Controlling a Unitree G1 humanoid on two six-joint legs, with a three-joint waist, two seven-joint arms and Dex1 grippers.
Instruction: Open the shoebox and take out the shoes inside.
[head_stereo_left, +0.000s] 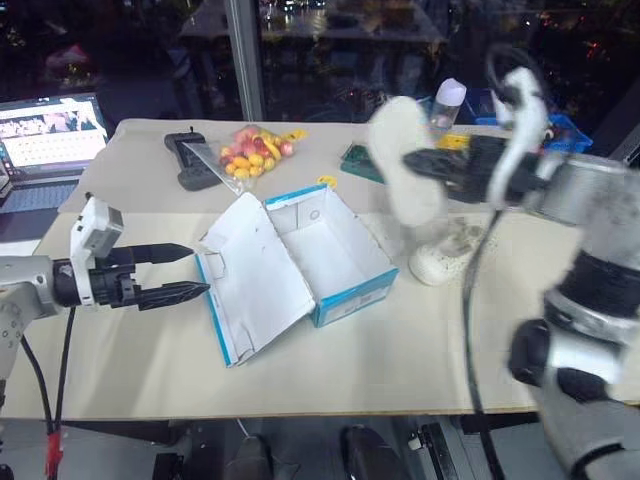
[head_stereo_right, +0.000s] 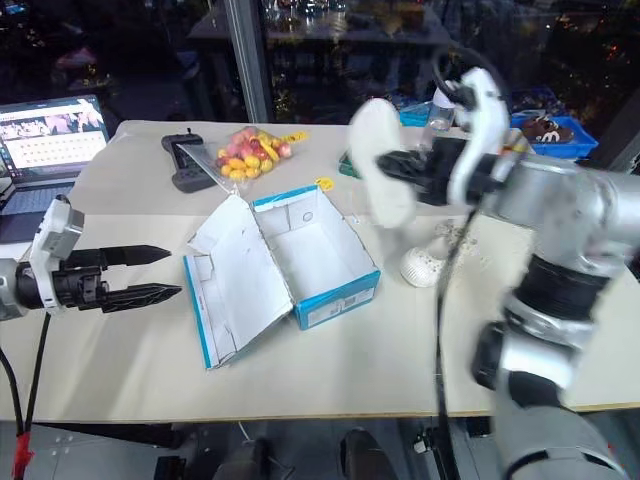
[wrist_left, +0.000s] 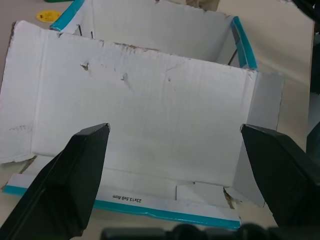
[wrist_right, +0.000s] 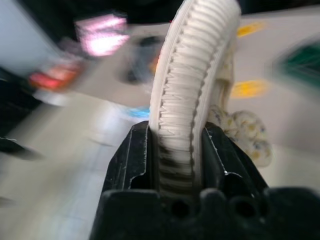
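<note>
Right wrist view: right gripper clamps shoe 2 by its sole.
Shoebox: open, empty.
Shoe 1: beside shoebox.
Left gripper: fingers spread, beside lid.
Next: likely set shoe 2 by shoe 1.

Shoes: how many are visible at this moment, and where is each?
2. One shoe is clamped sole-first in the right gripper, held above the table. The other shoe lies on the table to the right of the open, empty shoebox.

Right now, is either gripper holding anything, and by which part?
Right gripper clamps a shoe across its sole, near one end. Left gripper is open, holding nothing.
</note>
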